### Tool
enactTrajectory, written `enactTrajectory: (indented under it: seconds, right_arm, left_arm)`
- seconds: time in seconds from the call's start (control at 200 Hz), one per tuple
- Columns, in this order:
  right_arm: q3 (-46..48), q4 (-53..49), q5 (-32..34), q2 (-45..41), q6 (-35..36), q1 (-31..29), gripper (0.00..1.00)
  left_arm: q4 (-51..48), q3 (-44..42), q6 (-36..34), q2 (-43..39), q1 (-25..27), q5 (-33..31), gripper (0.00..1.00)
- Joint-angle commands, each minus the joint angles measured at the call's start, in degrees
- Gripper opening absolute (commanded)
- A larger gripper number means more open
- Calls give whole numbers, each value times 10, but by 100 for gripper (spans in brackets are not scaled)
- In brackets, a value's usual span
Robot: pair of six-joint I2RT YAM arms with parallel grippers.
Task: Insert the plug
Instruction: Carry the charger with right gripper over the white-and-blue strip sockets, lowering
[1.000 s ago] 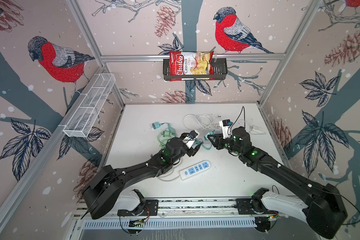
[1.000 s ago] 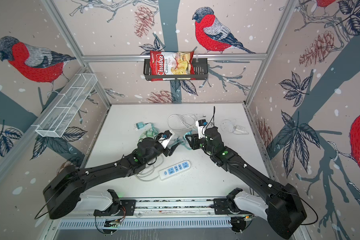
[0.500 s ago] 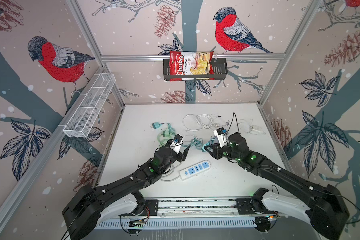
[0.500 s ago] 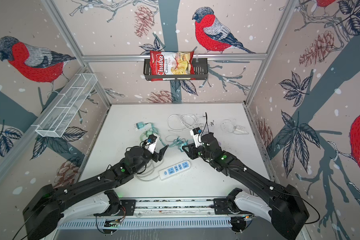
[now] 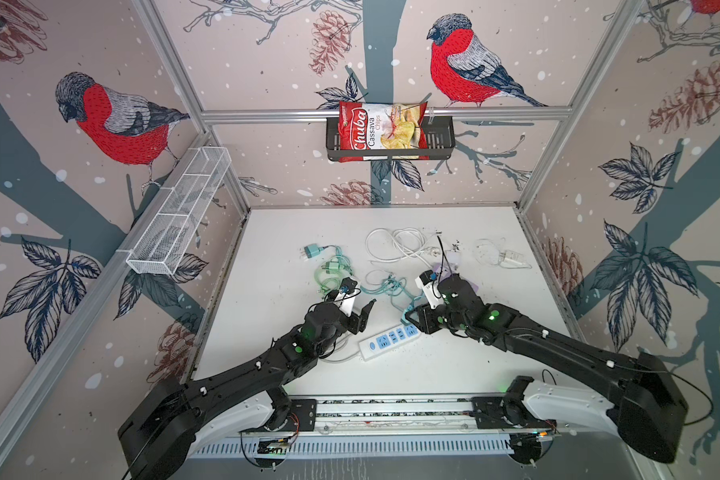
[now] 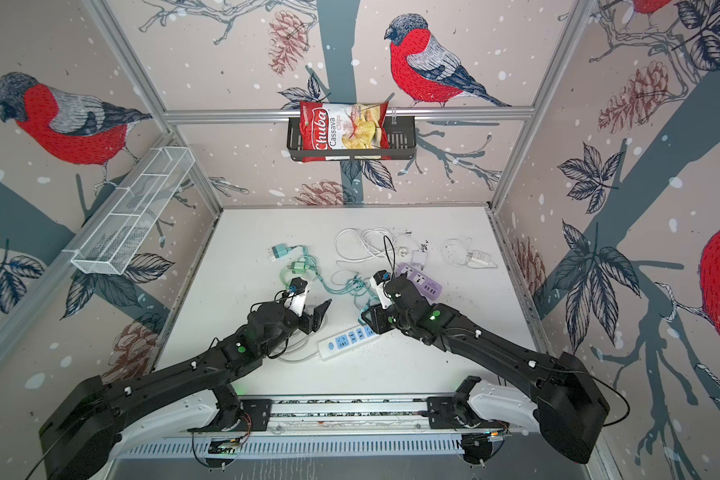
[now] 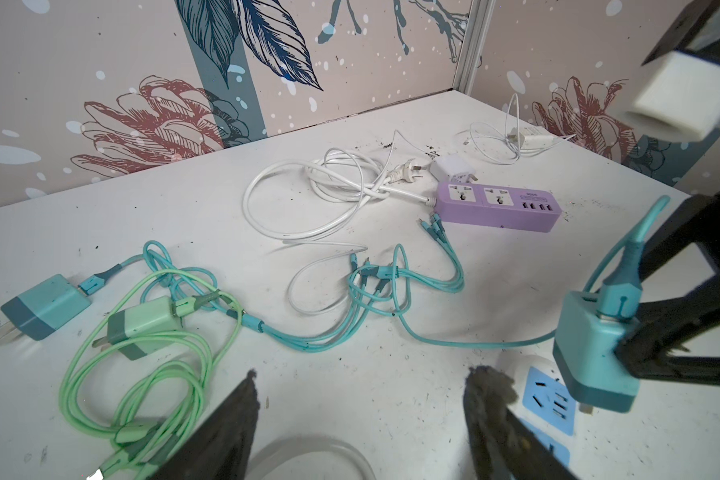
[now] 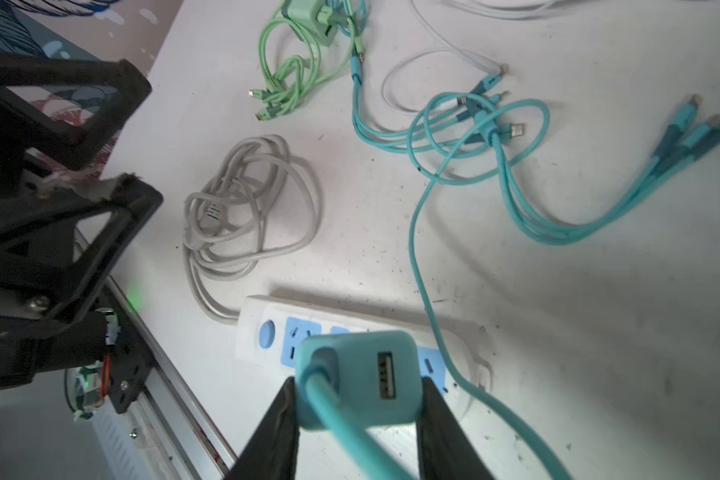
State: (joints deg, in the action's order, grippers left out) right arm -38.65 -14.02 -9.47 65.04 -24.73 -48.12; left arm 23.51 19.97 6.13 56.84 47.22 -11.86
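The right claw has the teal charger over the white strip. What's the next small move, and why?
Probably lower the charger straight down into the strip: the right claw holds it just above the strip, prongs down and not yet in.

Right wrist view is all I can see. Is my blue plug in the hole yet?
Observer: Not yet. The left wrist view shows the plug over the strip, a bare prong showing underneath.
Operator: Is there another strip?
Observer: Yes, a purple strip lies farther back, next to a coiled white cable.
Operator: Any more blue plugs?
Observer: One teal charger lies loose at the back left, prongs out.
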Motion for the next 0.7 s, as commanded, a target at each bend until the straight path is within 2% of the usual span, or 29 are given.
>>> enactTrajectory:
  seconds: [0.0,0.18,0.56,0.695]
  right_arm:
    - [5,-33,53,-10,-31,-13,24]
    - [9,-55,118,-6,-57,-35,24]
    - [24,27,203,-11,-55,-108,24]
    - [27,38,217,6,-42,-115,24]
  left_arm:
    - [24,-1,5,11,0,1,77]
    - [34,-3,8,18,0,-2,76]
    - [39,-1,4,17,0,-2,77]
    - [47,-5,3,17,-1,-1,77]
